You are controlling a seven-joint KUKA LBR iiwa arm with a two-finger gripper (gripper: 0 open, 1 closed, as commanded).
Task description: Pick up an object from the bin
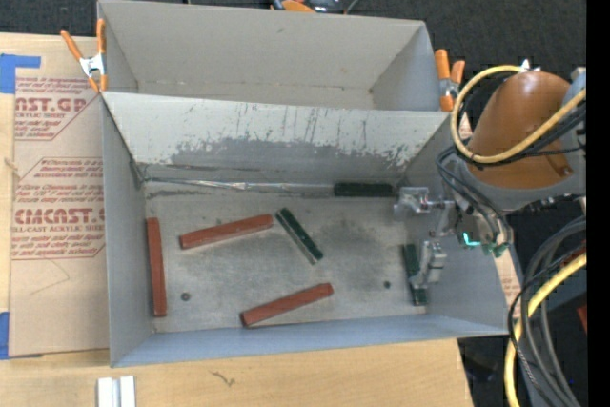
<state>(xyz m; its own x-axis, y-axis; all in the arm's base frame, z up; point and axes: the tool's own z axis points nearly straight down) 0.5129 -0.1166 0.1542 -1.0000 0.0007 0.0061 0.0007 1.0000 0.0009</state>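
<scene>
Dark green bar (417, 289) lay lower right in the bin (286, 71), tight against the right wall, gripper (429, 264) just above it; couldn't tell if it was spread or closed. Likely risk: the wall crowded the grasp, so the bar could slip or pivot out.

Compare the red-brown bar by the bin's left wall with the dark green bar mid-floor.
The red-brown flat bar is longer and wider than the dark green slim bar. The red-brown bar runs along the bin's left wall; the green bar lies diagonally in the open. Both lie flat.
</scene>
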